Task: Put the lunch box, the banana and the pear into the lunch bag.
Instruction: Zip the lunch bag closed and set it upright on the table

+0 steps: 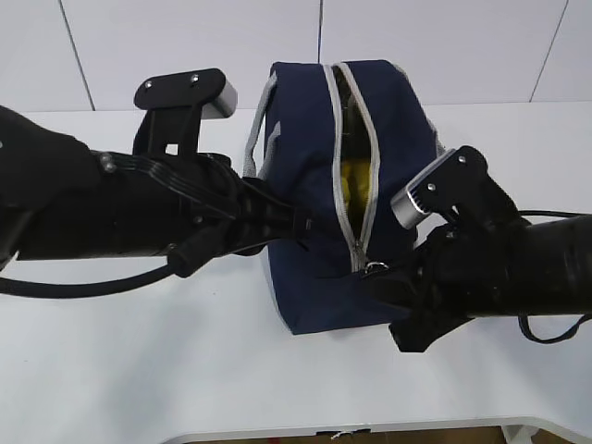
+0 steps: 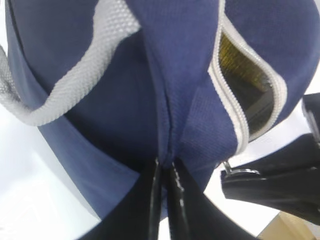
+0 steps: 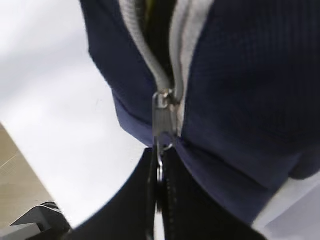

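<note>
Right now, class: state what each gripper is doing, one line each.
Left gripper: shut on a fold of the lunch bag fabric.
Right gripper: shut on the zipper pull.

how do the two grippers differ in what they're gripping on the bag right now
The left gripper is pinched on a fold of the lunch bag's navy side fabric; the right gripper is closed on the metal zipper pull. The left one sits at the bag's side below the grey handle; the right one sits at the near end of the zipper, which is mostly open. Both are shut and both touch the bag.
</note>
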Controlling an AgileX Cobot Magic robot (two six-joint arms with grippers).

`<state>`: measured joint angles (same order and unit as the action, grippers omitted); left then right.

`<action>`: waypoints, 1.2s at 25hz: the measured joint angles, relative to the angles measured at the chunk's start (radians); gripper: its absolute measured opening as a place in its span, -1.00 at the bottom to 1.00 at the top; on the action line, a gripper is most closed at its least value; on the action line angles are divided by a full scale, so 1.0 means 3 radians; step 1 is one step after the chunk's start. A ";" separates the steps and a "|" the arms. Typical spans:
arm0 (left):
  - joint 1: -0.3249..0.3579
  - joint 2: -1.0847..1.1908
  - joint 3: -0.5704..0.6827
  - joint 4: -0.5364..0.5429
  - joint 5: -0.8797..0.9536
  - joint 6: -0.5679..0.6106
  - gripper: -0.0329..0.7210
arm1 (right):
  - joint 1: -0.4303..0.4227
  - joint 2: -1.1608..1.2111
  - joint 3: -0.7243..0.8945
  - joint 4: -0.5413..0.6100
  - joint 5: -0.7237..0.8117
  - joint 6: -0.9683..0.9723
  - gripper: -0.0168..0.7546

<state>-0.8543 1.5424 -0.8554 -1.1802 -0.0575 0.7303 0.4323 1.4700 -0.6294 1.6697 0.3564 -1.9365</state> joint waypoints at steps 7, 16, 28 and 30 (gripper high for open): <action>0.0000 0.0000 0.0000 -0.0017 0.0059 0.0000 -0.96 | 0.0000 -0.0085 0.0000 -0.0489 0.0063 0.0539 -0.91; 0.0000 0.0000 0.0000 -0.0017 0.0087 0.0000 -0.63 | 0.0000 -0.0085 0.0000 -0.0607 0.0142 0.0643 -0.91; -0.0258 0.0000 0.0000 0.0096 -0.0107 0.0000 0.14 | 0.0000 -0.0085 0.0000 -0.0607 0.0154 0.0648 -0.91; -0.0317 0.0000 0.0000 0.0129 -0.0141 0.0001 0.14 | 0.0000 -0.0085 0.0000 -0.0607 0.0154 0.0648 -0.91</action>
<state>-0.9494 1.5424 -0.8554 -1.1414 -0.0998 0.7307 0.4323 1.4444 -0.6294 1.4877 0.4027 -1.7422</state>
